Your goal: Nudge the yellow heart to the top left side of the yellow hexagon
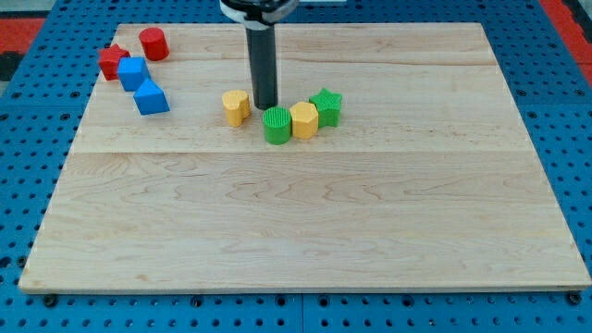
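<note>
The yellow heart (237,107) lies on the wooden board left of a row of three blocks. The yellow hexagon (303,120) sits in the middle of that row, touching a green cylinder (277,125) on its left and a green star (326,106) on its upper right. My tip (265,104) is down on the board between the yellow heart and the green cylinder, just above the cylinder's top edge and a small gap to the right of the heart.
At the view's top left stand a red cylinder (154,43), a red block (114,61), a blue block (133,73) and a blue triangular block (151,97). The board (305,222) rests on a blue pegboard surface.
</note>
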Controlling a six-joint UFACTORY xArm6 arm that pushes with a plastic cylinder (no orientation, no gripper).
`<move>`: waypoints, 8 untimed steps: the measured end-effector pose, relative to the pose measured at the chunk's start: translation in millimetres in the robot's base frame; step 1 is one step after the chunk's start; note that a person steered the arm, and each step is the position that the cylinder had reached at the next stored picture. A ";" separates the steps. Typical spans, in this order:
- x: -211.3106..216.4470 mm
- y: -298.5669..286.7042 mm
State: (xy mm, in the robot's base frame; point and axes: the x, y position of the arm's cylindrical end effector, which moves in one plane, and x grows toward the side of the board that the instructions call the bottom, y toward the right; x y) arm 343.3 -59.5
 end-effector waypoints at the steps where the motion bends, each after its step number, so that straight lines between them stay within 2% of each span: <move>1: -39.6 -38.5; 3: 4.0 -94.6; 4: 46.7 -13.0; 5: 61.9 19.0; 6: 46.2 -37.6; 8: 149.9 0.6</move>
State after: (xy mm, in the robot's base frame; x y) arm 493.2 -58.9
